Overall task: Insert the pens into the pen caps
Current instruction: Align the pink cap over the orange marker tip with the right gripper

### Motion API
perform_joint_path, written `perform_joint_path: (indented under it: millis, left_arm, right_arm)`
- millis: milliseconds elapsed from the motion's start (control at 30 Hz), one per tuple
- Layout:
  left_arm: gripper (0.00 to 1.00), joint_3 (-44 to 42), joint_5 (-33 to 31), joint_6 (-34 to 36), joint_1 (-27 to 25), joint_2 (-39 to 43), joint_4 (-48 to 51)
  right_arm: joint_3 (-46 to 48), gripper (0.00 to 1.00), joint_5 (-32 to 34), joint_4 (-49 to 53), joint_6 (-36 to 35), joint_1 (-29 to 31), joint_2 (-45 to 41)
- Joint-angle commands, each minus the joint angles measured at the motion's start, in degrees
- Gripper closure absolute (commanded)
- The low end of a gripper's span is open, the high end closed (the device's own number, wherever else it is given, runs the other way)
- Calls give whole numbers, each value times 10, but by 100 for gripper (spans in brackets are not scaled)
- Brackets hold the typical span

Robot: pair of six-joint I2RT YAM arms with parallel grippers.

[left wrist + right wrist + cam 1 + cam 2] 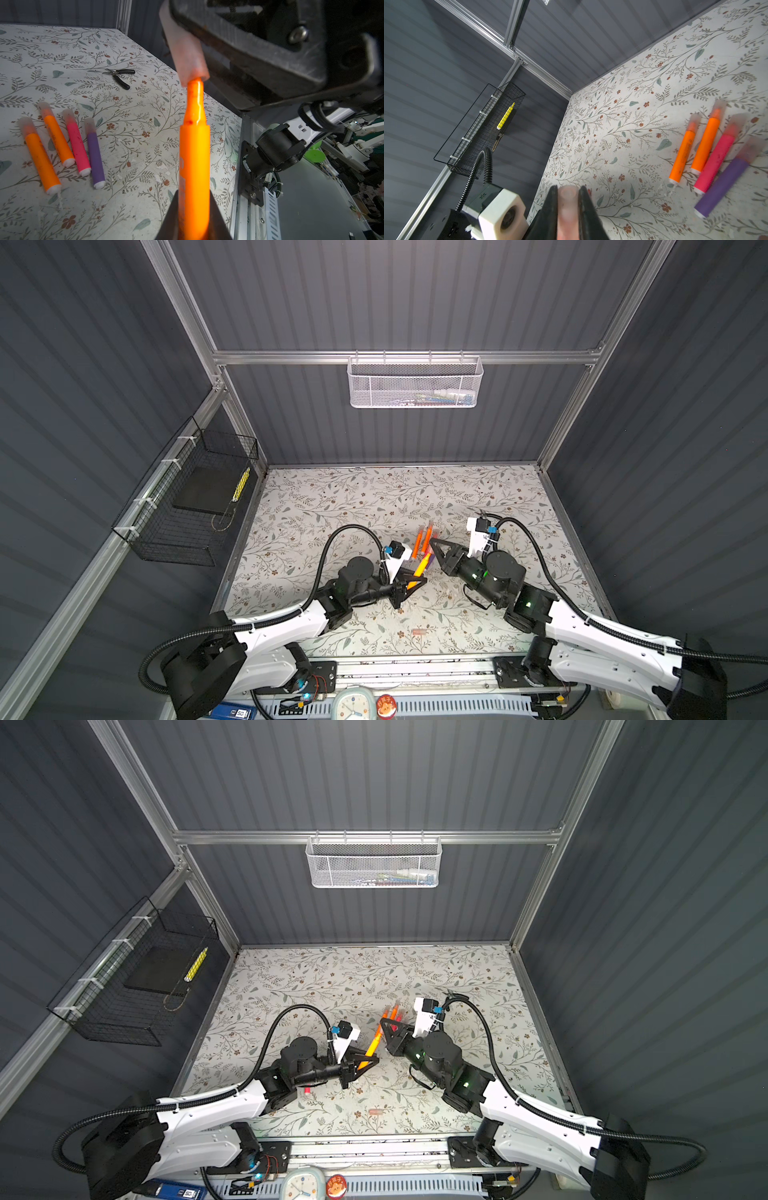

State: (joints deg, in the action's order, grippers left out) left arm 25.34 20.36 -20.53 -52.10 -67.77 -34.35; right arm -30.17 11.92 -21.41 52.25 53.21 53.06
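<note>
Above the table's middle: left gripper (194,194) clamped on an orange pen (194,155), its tip at the mouth of the translucent cap (185,52) pinched by the right gripper (568,193). Four capped pens (78,145) lie side by side on the floral table (332,497), with pliers (118,75) beyond. Dark ribbed walls (415,302); black wire basket (187,497) on the left, white mesh basket (415,383) at the back.

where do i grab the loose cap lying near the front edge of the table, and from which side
Probably grip the loose cap at mid-length, across its narrow body, coming straight down from above. It lies flat on the table, long axis left to right in a top view, so jaws fit in front and behind.
</note>
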Motion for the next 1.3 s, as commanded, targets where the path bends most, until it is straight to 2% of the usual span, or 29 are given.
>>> perform_joint_path:
  millis: [0,100,300,433,600,767,933,1067,1267]
  left_arm:
    - [100,15,-11,-7,-2,-2,-18]
    - [100,22,-47,-39,-1,-8,-23]
    - [100,50,-37,-101,5,-35,-41]
    - [100,47,-29,-138,32,-26,-55]
    - [100,33,-33,-144,46,20,-58]
    - [100,29,-36,-130,46,32,-53]
    - [100,20,-34,-101,46,29,-54]
    - [100,-1,-25,-59,46,33,-72]
    - [100,-22,5,-8,45,46,-75]
  right_arm:
    - [15,100,-4,-23,8,4,10]
    - [25,100,-3,-51,2,12,21]
    - [23,100,13,-87,-41,52,48]
    - [37,100,29,-107,-61,72,51]
    - [64,100,15,-152,-68,79,51]
    - [68,100,5,-163,-70,83,50]
    - [62,84,4,-160,-71,84,47]
    - [56,78,20,-134,-77,83,33]
    - [58,58,31,-116,-82,83,15]
